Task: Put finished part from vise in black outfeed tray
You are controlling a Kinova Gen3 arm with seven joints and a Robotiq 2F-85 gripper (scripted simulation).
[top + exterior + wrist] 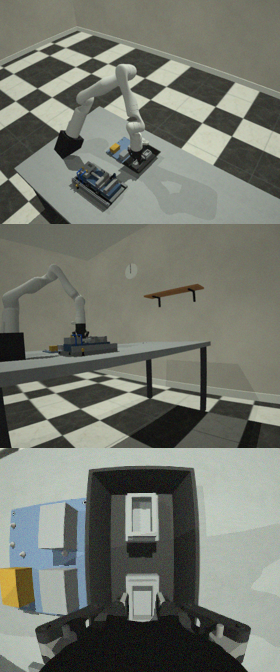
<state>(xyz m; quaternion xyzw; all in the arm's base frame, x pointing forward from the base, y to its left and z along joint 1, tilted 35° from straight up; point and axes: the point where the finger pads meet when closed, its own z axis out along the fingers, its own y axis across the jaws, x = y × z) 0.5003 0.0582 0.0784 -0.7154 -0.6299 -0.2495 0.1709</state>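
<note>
My gripper [142, 599] is shut on the finished part [141, 601], a grey block with a pocket on top, and holds it low inside the black outfeed tray at the near end. A second pocketed grey block [141, 515] lies in the far half of the same tray. In the top view the gripper [136, 158] stands straight down over the tray, with the other block [147, 153] just beyond it. The vise [98, 179] stands empty at the table's front left. In the exterior view the gripper [80, 332] is partly hidden behind the vise [88, 345].
A blue plate [119, 150] left of the tray carries a yellow block [115, 148] and grey blocks [55, 525]. The arm's black base [68, 143] stands at the table's left edge. A shelf [173, 291] hangs on the far wall.
</note>
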